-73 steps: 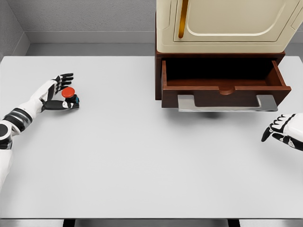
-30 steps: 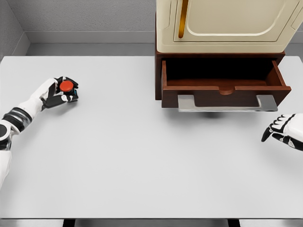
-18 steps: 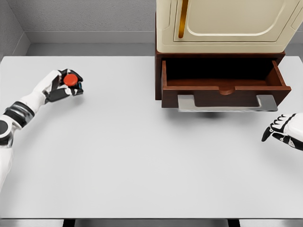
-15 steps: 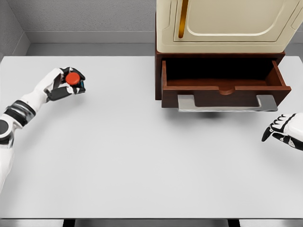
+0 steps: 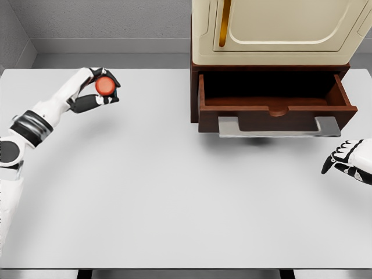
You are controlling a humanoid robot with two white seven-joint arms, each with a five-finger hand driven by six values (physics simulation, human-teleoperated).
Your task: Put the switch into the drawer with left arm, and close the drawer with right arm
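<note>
Left hand (image 5: pixel 93 90) is up off the worktop (image 5: pixel 174 192) at the far left, fingers curled round the switch (image 5: pixel 105 86) — red round button facing the camera, dark body mostly hidden in the grip, a bit of teal showing at the right edge. Thumb and fingers wrap it from both sides; the hand's shadow lies on the worktop below and to the right. The white arm w/ a black wrist band runs in from the lower left edge.

Drawer (image 5: pixel 274 102) stands pulled out at the far right, under a cream cabinet (image 5: pixel 273 29) w/ a gold handle (image 5: pixel 224 23) on its door. Drawer is dark red-brown wood, interior dark, can't tell if anything lies inside. A notch sits mid-front on its near wall, and a grey metal pull (image 5: pixel 279 127) hangs along the near lower edge. Switch and drawer are well apart — the switch is left of the drawer's left wall w/ bare worktop between.

Right hand (image 5: pixel 349 161) rests low at the right edge, near side of the drawer and apart from it, black-and-white fingers loosely curled and pointing left, holding nothing. Only the hand and a bit of wrist show.
</note>
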